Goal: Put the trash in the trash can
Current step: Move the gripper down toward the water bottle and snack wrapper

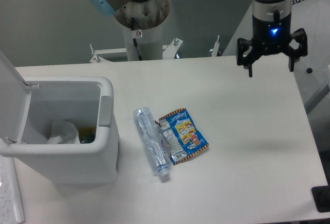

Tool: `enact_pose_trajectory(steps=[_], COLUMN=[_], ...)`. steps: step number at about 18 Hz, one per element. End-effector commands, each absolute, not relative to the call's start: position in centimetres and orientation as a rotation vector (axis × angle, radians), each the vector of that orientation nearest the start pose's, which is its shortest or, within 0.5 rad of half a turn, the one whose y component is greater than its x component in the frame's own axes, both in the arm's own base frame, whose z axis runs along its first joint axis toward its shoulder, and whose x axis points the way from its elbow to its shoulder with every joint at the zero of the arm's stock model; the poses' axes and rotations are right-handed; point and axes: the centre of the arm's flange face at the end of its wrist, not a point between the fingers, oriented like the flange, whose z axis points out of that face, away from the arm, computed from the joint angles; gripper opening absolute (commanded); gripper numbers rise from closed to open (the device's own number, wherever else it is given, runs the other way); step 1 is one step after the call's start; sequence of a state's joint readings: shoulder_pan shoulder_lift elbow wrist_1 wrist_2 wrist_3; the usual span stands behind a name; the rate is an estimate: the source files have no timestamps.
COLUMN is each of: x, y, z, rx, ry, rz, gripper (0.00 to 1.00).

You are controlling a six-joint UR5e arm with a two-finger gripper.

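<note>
A clear plastic water bottle (149, 140) lies on its side near the table's middle, its white cap pointing toward the front edge. Touching its right side lies a blue foil snack packet (182, 135) with yellow-red print. The white trash can (105, 131) stands at the left with its lid swung up and open; crumpled white and green items show inside. My gripper (271, 70) hangs at the back right, well above the table and far from both pieces of trash. Its fingers are spread wide and hold nothing.
The arm's base column (140, 26) rises behind the table's back edge. A sheet of paper (10, 193) lies at the front left corner beside the bin. A dark object (322, 199) sits at the front right edge.
</note>
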State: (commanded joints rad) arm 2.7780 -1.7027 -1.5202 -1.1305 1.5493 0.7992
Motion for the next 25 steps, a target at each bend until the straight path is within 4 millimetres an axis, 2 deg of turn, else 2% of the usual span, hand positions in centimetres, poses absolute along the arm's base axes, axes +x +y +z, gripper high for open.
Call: enact_pose_trajectory(steps=[3,6,10,12,15,18,22,25], x=[-48.9,-48.3,-47.1,-45.9,-44.9,-42.6,-41.1,-40.8], y=[33.2,33.2,34.9,37.0,37.8,41.1,45.2,47.1], z=[49.4,48.6,46.4,44.6,42.3,40.6,35.8,33.9], rx=[-2.840,-2.850,-2.878,-2.903,-2.883,-2.878,-2.897,-2.856], ry=[-0.581,-0.579,-0.534,-0.477,-0.530,-0.575,-0.716,-0.858], rz=[0.425,0.405,0.348,0.311,0.302,0.245,0.133,0.054], gripper=[1.00,1.00,1.00,1.00,1.00,1.00,1.00,1.00])
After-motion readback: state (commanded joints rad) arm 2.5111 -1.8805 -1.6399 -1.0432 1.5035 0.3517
